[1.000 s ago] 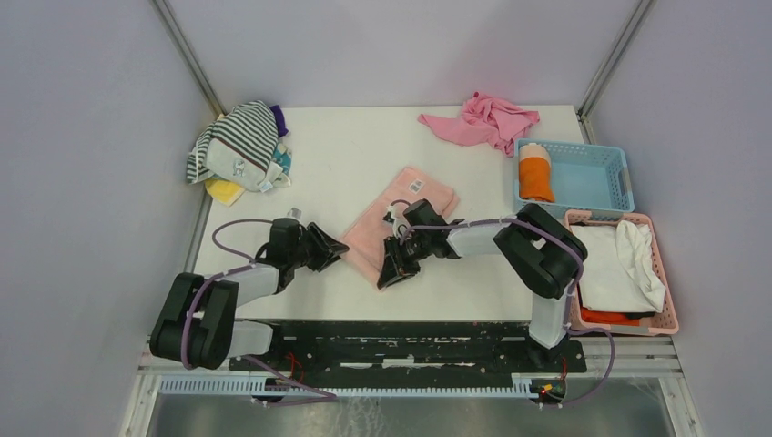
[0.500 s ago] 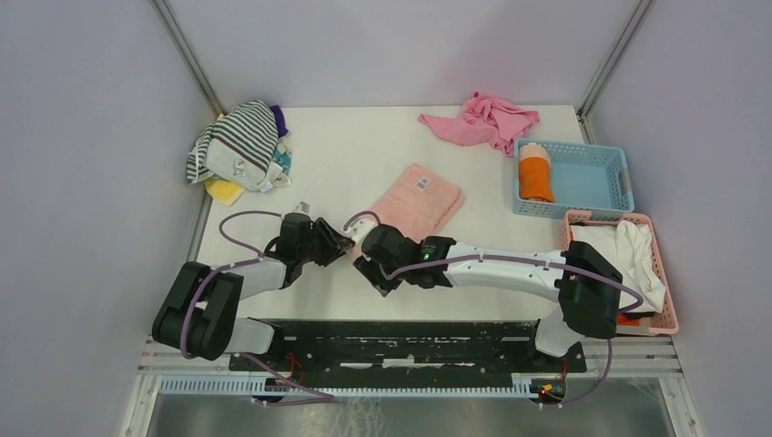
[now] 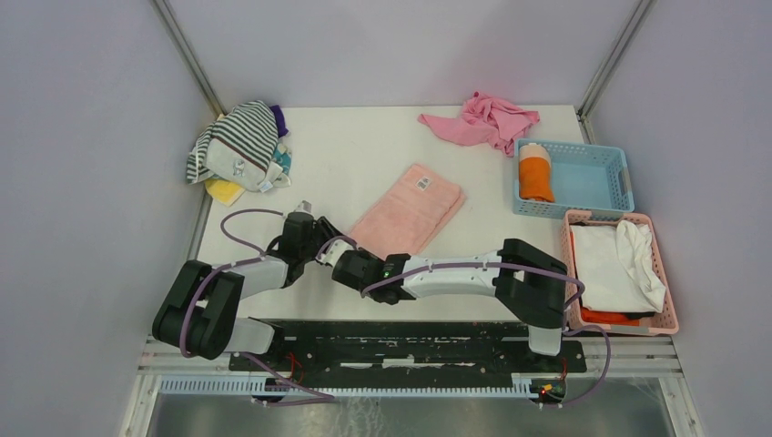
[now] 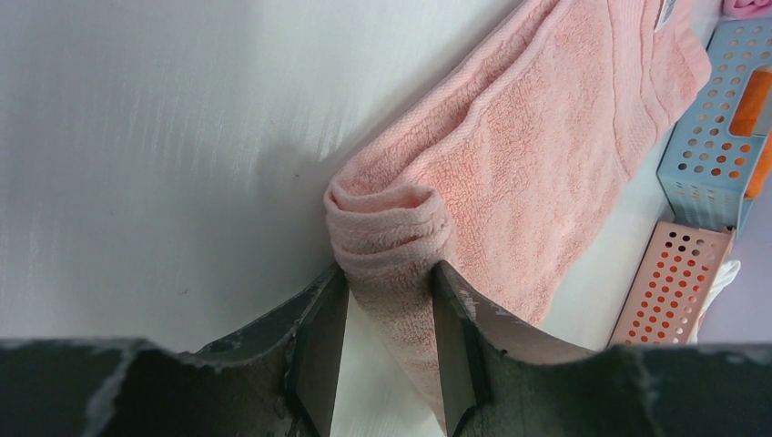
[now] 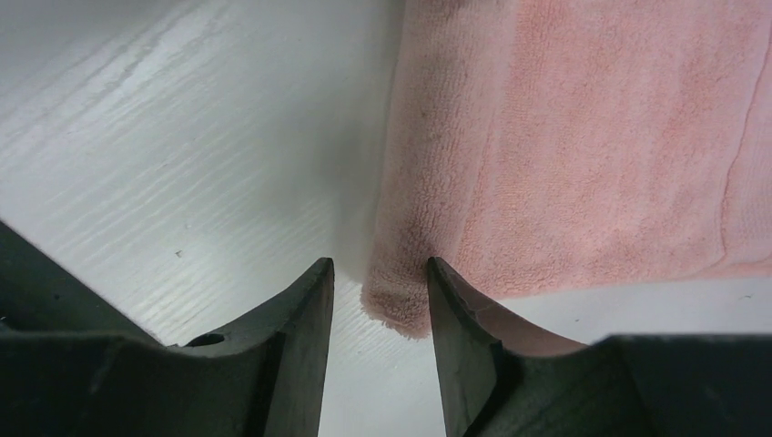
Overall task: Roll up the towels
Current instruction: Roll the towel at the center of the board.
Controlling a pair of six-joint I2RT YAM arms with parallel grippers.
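Much of the change is read across the table (image 3: 364,155). Within the last second the right arm (image 3: 455,269) has been turned sharply at the wrist. It is now stretched low along the near edge, and its wrist is brought close beside that of the left arm (image 3: 250,273), which has hardly been moved. By that turn more of the towel has been uncovered. It is seen lying flat and slantwise in the middle of the table, folded into a long strip, with its near end at the two grippers. An orange towel (image 3: 535,175) is seen in the blue basket (image 3: 592,196) at the right, apparently rolled already and well apart from the work, so only a small part of the task can be judged done. The left gripper (image 4: 390,278) is found clenched on the pink towel's near corner, where the cloth is gathered into a small curl of several layers between the fingers. The right gripper (image 5: 378,273) is held parted. A corner of the towel is set between its fingers, yet a sliver of bare table is left between one finger and the cloth, so nothing is gripped by it yet. The white label (image 3: 423,183) is left at the far end, untouched. It may be judged that the roll is only being started, and that a second hold is being lined up so that the hem can be turned evenly.
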